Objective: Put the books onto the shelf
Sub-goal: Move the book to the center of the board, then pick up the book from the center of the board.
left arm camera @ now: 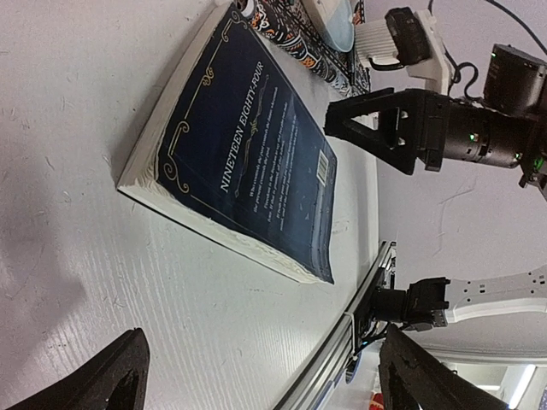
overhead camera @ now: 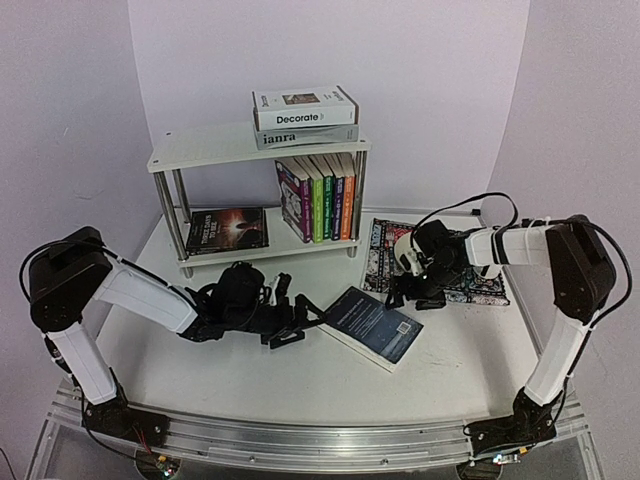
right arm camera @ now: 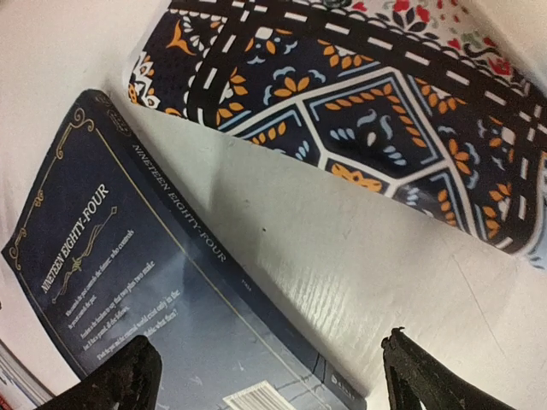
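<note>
Navy book (overhead camera: pixel 372 325) lies flat on the bench (overhead camera: pixel 200 370) between the arms. Left tool (overhead camera: pixel 297 325) is wide and empty at its page edge, right tool (overhead camera: pixel 402 294) wide by the spine. Smart play, I'd say: right braces the spine, left tips and pinches — then up to the shelf (overhead camera: pixel 200 150).

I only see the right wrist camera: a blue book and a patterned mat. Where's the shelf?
Observer: The shelf stands at the back of the table, left of the mat.
Operator: Any books on it yet?
Observer: Yes, the Decorate book lies on a grey book on top.
Operator: Is anybody holding my blue book?
Observer: No, the left gripper hangs open beside it.
</note>
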Tool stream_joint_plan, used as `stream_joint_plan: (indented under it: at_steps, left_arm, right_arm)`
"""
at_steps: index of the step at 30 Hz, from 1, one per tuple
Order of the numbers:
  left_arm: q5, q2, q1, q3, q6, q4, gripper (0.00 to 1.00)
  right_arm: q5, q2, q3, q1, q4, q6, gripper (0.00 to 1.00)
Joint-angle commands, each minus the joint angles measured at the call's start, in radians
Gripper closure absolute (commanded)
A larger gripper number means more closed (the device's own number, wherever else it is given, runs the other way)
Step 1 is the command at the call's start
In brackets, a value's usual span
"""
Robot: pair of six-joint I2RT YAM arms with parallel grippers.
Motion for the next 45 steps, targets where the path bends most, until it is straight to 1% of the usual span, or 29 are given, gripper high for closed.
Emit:
stream_joint_plan:
  at_steps: [1, 4, 7, 9, 14, 17, 20, 22, 27, 29, 32, 41, 43, 44, 45]
  left_arm:
    - [-0.019, 0.013, -0.009, 0.030, -0.023, 0.046, 0.06]
    - [-0.008, 0.028, -0.010, 0.039, -0.028, 0.047, 0.06]
    - [0.005, 0.041, -0.010, 0.047, -0.033, 0.051, 0.06]
    - [0.009, 0.046, -0.010, 0.047, -0.039, 0.055, 0.06]
    - [0.017, 0.058, -0.011, 0.040, -0.059, 0.068, 0.06]
    - [0.029, 0.070, -0.013, 0.041, -0.070, 0.080, 0.06]
    - [0.043, 0.087, -0.018, 0.048, -0.078, 0.093, 0.09]
    - [0.054, 0.103, -0.020, 0.052, -0.085, 0.102, 0.11]
    - [0.044, 0.149, -0.034, 0.049, -0.136, 0.114, 0.16]
    - [0.044, 0.167, -0.038, 0.054, -0.143, 0.115, 0.19]
    - [0.049, 0.197, -0.040, 0.073, -0.148, 0.116, 0.26]
    - [0.039, 0.245, -0.042, 0.100, -0.161, 0.125, 0.51]
    - [0.045, 0.256, -0.042, 0.104, -0.159, 0.127, 0.60]
    - [0.046, 0.260, -0.041, 0.106, -0.158, 0.128, 0.69]
    - [0.047, 0.266, -0.042, 0.107, -0.157, 0.128, 0.76]
  right_arm:
    - [-0.083, 0.075, 0.037, 0.007, -0.082, -0.041, 0.12]
    - [-0.144, 0.084, 0.033, 0.007, -0.077, -0.035, 0.16]
    - [-0.236, 0.063, 0.005, 0.007, -0.057, -0.013, 0.20]
    - [-0.282, 0.041, -0.029, 0.007, -0.037, 0.014, 0.21]
    - [-0.399, -0.053, -0.199, 0.023, 0.120, 0.145, 0.24]
    - [-0.406, -0.120, -0.275, 0.067, 0.183, 0.220, 0.25]
    - [-0.414, -0.156, -0.321, 0.116, 0.249, 0.287, 0.25]
    - [-0.387, -0.176, -0.338, 0.134, 0.265, 0.323, 0.24]
    - [-0.294, -0.209, -0.372, 0.136, 0.293, 0.378, 0.24]
    - [-0.303, -0.205, -0.382, 0.136, 0.336, 0.407, 0.25]
    - [-0.326, -0.200, -0.408, 0.138, 0.421, 0.472, 0.28]
    - [-0.389, -0.197, -0.429, 0.155, 0.558, 0.559, 0.29]
    - [-0.394, -0.206, -0.434, 0.155, 0.571, 0.571, 0.29]
    - [-0.398, -0.212, -0.436, 0.155, 0.576, 0.578, 0.29]
    - [-0.403, -0.218, -0.438, 0.156, 0.583, 0.585, 0.29]
